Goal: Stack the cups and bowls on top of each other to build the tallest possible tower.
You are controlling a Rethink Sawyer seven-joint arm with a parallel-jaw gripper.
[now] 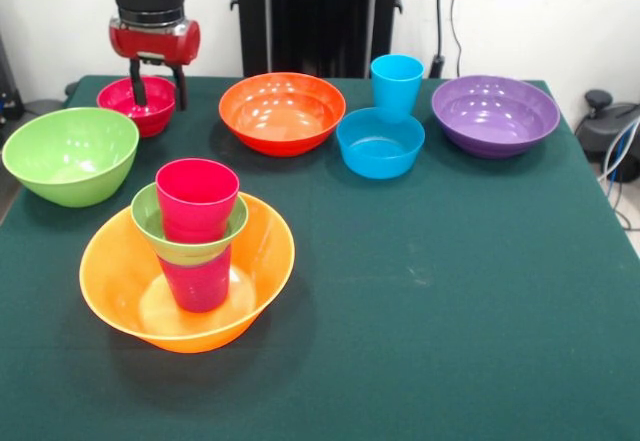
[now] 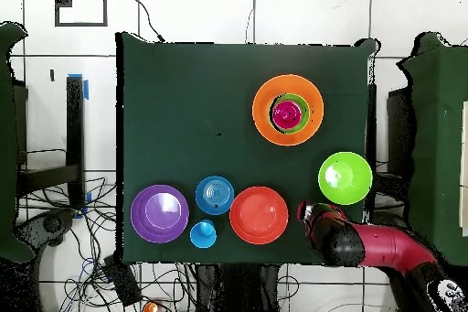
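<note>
The tower stands in the large orange bowl (image 1: 120,281) (image 2: 264,98). In it a purple-magenta cup (image 1: 200,283) carries a small lime green bowl (image 1: 147,219), and a red-pink cup (image 1: 197,199) (image 2: 289,112) sits in that bowl. My gripper (image 1: 159,86) (image 2: 309,212) hangs open at the far left of the front view, just over the small pink-red bowl (image 1: 130,106). One finger is above the bowl's inside and the other by its right rim. In the overhead view the arm covers that bowl.
Around the table stand a large lime green bowl (image 1: 70,154) (image 2: 345,177), a red-orange bowl (image 1: 282,111) (image 2: 259,215), a small blue bowl (image 1: 380,143) (image 2: 215,195), a sky blue cup (image 1: 396,84) (image 2: 203,233) and a purple bowl (image 1: 495,114) (image 2: 159,214).
</note>
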